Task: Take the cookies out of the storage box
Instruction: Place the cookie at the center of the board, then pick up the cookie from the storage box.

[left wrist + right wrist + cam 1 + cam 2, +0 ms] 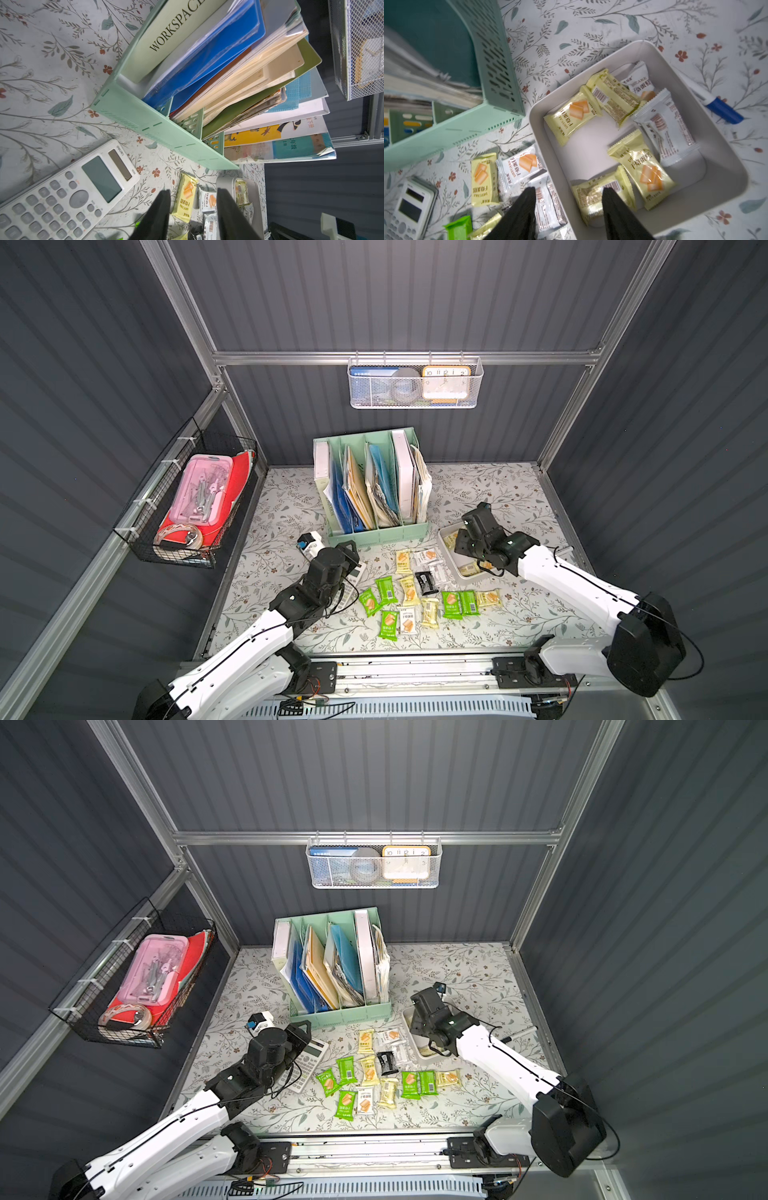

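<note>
Yellow cookies (573, 116) marked "DRYCAKE" in white box (724, 176). Binder (166, 35) reads "WORKSPACE"; calculator (62, 197), "deli". Spread apart, empty: left gripper (193, 191), right gripper (569, 189).

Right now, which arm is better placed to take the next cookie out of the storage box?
Right. The right pincer, open, hangs over the storage box, one finger above a pale yellow cookie inside. The left pincer, also open, sits outside the box, by the calculator.
</note>
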`<action>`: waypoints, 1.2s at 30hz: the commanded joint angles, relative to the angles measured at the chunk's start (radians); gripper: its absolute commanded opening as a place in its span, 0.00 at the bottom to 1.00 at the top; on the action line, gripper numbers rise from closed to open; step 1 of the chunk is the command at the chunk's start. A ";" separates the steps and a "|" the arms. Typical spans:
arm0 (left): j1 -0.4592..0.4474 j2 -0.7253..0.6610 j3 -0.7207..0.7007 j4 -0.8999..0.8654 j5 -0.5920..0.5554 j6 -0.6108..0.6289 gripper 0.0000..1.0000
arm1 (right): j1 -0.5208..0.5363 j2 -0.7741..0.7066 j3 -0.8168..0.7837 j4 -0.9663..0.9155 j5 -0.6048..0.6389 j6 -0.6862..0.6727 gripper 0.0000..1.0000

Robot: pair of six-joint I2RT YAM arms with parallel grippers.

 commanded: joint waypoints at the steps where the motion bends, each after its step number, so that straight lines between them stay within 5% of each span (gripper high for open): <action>1: 0.006 0.019 0.024 0.035 0.030 0.018 0.42 | -0.060 0.022 -0.044 0.153 -0.110 0.110 0.57; 19: 0.006 0.066 0.005 0.073 0.025 -0.021 0.43 | -0.187 0.378 -0.101 0.549 -0.232 0.266 0.58; 36: 0.006 0.087 0.005 0.078 0.011 -0.047 0.43 | -0.211 0.364 -0.187 0.734 -0.265 0.231 0.38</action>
